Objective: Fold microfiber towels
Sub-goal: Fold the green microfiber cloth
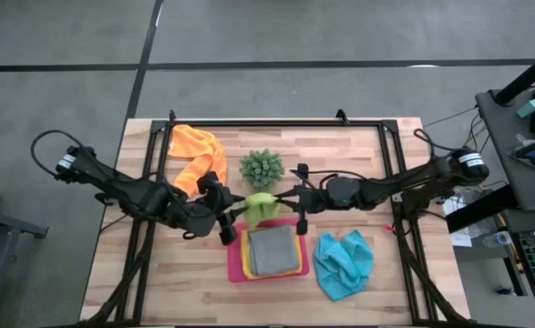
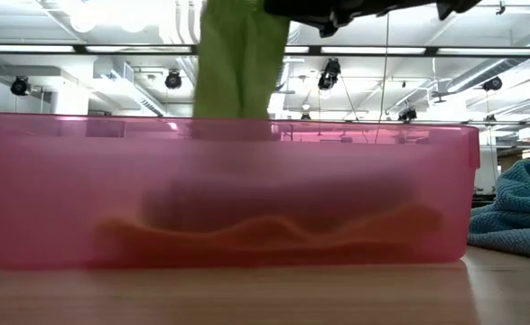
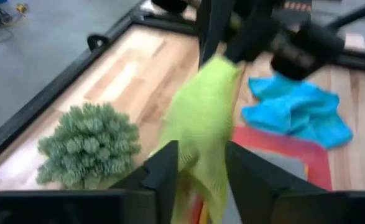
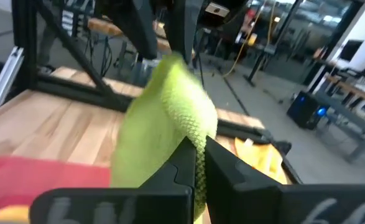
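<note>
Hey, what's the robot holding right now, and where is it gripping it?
The right gripper is shut on the lime green towel, pinching its edge. The left gripper stands open around the hanging cloth.

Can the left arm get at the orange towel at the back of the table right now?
Probably yes. The orange towel lies in the open just behind the left gripper, nothing between them. But that gripper is open around the lime green towel, which the right gripper holds shut.

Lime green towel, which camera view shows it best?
The left wrist view: the lime green towel hangs down between the left gripper's open fingers and out of frame. The right wrist view shows a broad stretch of it up close, the low view a hanging strip above the tray, the high view a small patch between the arms.
</note>
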Controlling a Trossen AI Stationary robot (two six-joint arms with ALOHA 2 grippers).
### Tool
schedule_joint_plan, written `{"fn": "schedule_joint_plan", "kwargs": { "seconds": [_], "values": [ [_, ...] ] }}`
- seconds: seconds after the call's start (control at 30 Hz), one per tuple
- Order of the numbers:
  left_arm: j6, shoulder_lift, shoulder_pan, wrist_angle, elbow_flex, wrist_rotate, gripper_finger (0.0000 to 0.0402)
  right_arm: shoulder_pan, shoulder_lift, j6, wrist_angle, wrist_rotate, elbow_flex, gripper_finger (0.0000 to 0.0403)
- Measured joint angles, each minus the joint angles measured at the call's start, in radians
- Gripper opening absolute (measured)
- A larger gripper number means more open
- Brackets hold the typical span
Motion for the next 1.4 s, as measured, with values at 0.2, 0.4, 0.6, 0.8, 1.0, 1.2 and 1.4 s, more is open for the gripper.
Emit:
{"fn": "schedule_joint_plan", "kwargs": {
  "seconds": [0.2,0.4,0.6,0.8,1.0,1.2,1.4],
  "values": [
    [-0.053,0.002,0.001,0.006,-0.090,0.067,0.0175,0.000,-0.041,0.012,-0.053,0.001,-0.001,0.0009],
    [-0.103,0.072,0.003,0.099,-0.180,0.099,0.0182,0.000,-0.048,0.037,-0.061,0.009,-0.001,0.0009],
    [-0.034,0.206,0.007,0.177,-0.186,0.104,0.0182,0.000,-0.052,0.051,-0.060,0.011,-0.001,0.0009],
    [-0.024,0.312,0.027,0.209,-0.164,0.095,0.0182,0.000,-0.052,0.050,-0.061,0.011,-0.001,0.0009],
    [-0.045,0.334,0.066,0.307,-0.182,0.085,0.0182,0.000,-0.046,0.047,-0.060,0.011,-0.001,0.0009],
    [-0.047,0.354,0.079,0.339,-0.194,0.147,0.0182,0.000,-0.044,0.040,-0.063,0.011,-0.001,0.0009],
    [-0.050,0.354,0.088,0.358,-0.210,0.194,0.0182,0.000,-0.044,0.040,-0.063,0.011,-0.001,0.0009]
  ]
}}
